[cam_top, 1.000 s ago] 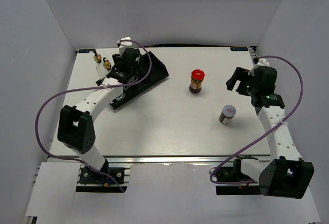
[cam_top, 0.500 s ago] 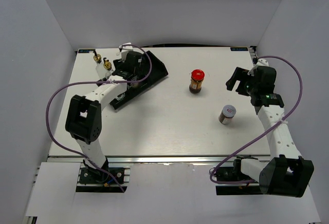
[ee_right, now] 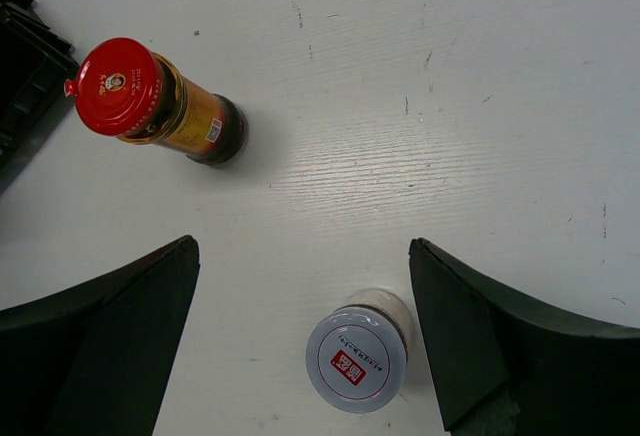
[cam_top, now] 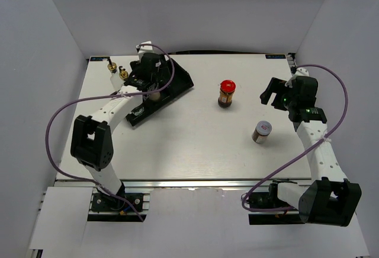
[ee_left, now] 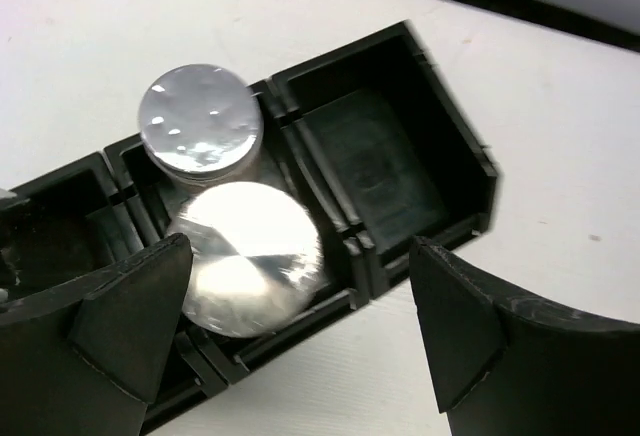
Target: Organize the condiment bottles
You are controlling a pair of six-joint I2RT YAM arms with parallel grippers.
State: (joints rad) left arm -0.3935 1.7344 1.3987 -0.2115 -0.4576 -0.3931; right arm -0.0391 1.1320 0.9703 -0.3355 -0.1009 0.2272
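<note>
- Left claw (ee_left: 300, 331): jaws spread wide and gripping nothing. It hangs over the tray (ee_left: 440, 106), with one shaker (ee_left: 250, 256) below and between the fingers.
- Change: against the top view of a second ago, this claw sits slightly farther back along the tray. That shaker's top, then hidden under the claw, now shows at its near edge.
- Second shaker (ee_left: 200, 121): upright in the tray, just beside the first. The compartment next to the pair holds nothing.
- Tray: at the far left of the table (cam_top: 195, 145), lying diagonally, position unchanged.
- Glass bottles (cam_top: 111, 68) (cam_top: 123, 73): in the tray, at its left end, not moved.
- Right claw (ee_right: 303, 336): jaws fully apart and empty. It hovers above the table on the right, with no shift from the earlier views.
- Red-lidded jar (ee_right: 150, 101): upright on the table near the centre, well apart from the tray, same spot as before.
- Silver-lidded jar (ee_right: 357, 363): upright on the table, nearer the front than the red-lidded jar. It lies below the right claw's open jaws, untouched and unmoved.
</note>
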